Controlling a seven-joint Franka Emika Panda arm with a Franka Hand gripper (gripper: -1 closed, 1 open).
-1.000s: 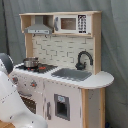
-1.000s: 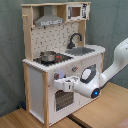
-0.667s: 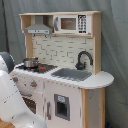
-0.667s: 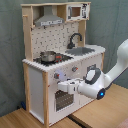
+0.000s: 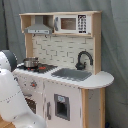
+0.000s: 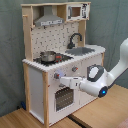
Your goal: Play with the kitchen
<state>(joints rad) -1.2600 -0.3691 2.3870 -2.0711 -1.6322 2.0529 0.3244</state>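
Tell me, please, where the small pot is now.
The pot stands on the stovetop, at the left of the counter in both exterior views, below the hood and left of the sink.

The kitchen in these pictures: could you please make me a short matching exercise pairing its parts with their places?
Things:
1. pot
2. faucet
3. microwave
4. hood

Places:
A. behind the sink
B. top shelf, beside the hood
C. on the stovetop
D. above the stovetop

Pairs: 1-C, 2-A, 3-B, 4-D
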